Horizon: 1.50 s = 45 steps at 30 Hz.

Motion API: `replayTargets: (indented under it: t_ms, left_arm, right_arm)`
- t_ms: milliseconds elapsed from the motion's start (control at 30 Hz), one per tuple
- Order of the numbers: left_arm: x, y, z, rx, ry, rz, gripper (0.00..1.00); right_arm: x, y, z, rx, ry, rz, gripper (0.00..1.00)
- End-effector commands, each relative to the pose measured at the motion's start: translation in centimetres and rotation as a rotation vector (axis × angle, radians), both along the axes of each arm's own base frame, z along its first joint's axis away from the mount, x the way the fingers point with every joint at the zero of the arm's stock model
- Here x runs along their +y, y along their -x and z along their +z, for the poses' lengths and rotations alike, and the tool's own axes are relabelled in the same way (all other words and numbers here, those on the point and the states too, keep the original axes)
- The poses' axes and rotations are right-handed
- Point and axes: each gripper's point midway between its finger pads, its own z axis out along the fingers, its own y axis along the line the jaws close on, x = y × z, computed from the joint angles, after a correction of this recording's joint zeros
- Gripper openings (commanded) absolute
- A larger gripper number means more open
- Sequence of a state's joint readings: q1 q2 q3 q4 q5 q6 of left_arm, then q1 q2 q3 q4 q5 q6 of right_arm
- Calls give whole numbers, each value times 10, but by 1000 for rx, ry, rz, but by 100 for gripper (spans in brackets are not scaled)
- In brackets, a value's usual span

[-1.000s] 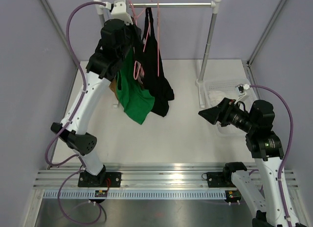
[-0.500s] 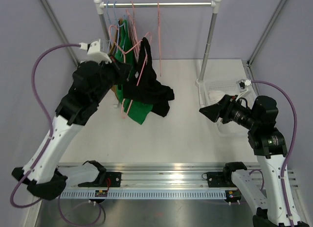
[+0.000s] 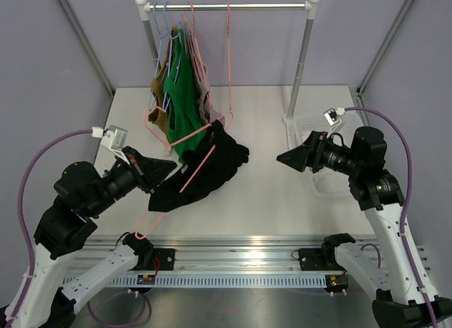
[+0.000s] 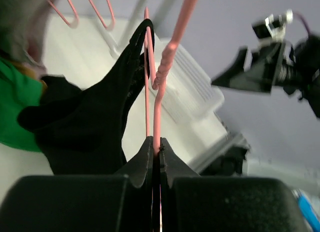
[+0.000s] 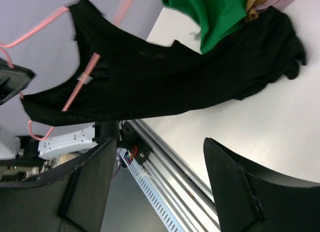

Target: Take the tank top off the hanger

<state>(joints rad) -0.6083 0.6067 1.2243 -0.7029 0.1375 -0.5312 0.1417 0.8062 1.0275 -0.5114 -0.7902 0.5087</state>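
Observation:
A black tank top (image 3: 201, 174) hangs on a pink wire hanger (image 3: 189, 136), off the rail and held low over the table. My left gripper (image 3: 171, 167) is shut on the hanger's wire (image 4: 156, 117), near its twisted neck. The top (image 4: 90, 122) drapes to the right of that gripper. My right gripper (image 3: 282, 159) is open and empty, to the right of the top and apart from it. In the right wrist view the top (image 5: 165, 82) stretches across, with the hanger (image 5: 82, 79) showing at its neck opening.
The clothes rail (image 3: 229, 6) at the back holds a green garment (image 3: 182, 105), tan and grey ones, and several bare hangers (image 3: 229, 59). A clear plastic bin (image 3: 311, 130) stands by the rail's right post (image 3: 302, 56). The metal base rail (image 3: 240, 254) runs along the near edge.
My left arm has swung down and toward the near left, taking the pink hanger and black top off the rail. The right gripper has moved slightly left toward the top.

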Motion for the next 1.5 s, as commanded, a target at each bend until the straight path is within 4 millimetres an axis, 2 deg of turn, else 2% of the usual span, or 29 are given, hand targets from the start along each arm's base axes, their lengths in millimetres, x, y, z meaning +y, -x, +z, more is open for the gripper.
replayTargets:
  t_ms: [0,33,67,167,200,233,267,367,400,533,700,767,833,967,1067,1167,1200,1267,1400,1467]
  left_arm:
    - [-22,33,-46,106,-51,-226,0]
    - [-24,42,-48,97,-31,-266,0]
    - [-29,43,-70,142,-42,-294,0]
    - [-37,48,-78,158,22,-335,0]
    - [-41,47,-91,204,44,-339,0]
    - [-45,48,-90,191,72,-359,0]
    - [-46,50,-98,213,91,-368,0]
    - [-47,51,-103,222,119,-367,0]
    - [-47,51,-107,232,118,-367,0]
    - [-46,48,-122,270,116,-339,0]
    - [-45,46,-126,279,145,-317,0]
    - [-45,47,-127,282,149,-319,0]
    - [-45,46,-127,284,151,-313,0]
    - [-44,45,-128,286,154,-303,0]
    - [-44,43,-129,286,151,-297,0]
    - [-45,43,-131,288,147,-298,0]
    - [-45,43,-131,288,147,-298,0]
    - [-44,41,-134,291,135,-287,0]
    - [-43,40,-146,315,87,-282,0]
    - [-44,43,-152,322,63,-304,0]
  right_arm:
    - [33,11,5,-62,7,106,79]
    - [41,12,1,-82,34,119,80]
    - [56,15,-4,-97,63,122,80]
    - [75,5,-17,-104,78,85,78]
    - [87,10,-22,-102,82,106,77]
    - [94,11,-26,-110,89,109,76]
    - [105,11,-35,-120,120,100,73]
    - [114,3,-48,-165,220,46,68]
    - [121,1,-57,-160,260,48,67]
    - [135,1,-77,-162,366,39,64]
    - [131,-9,-92,-169,427,-50,60]
    - [129,-13,-96,-172,443,-71,53]
    - [128,-14,-101,-172,464,-73,53]
    - [128,-17,-116,-162,519,-66,44]
    - [126,-18,-120,-164,537,-74,33]
    - [122,-20,-122,-171,546,-88,18]
    - [120,-21,-121,-177,554,-94,0]
    - [115,-23,-119,-183,567,-115,0]
    - [88,-37,-111,-206,642,-250,0]
    - [63,-50,-112,-190,708,-344,0]
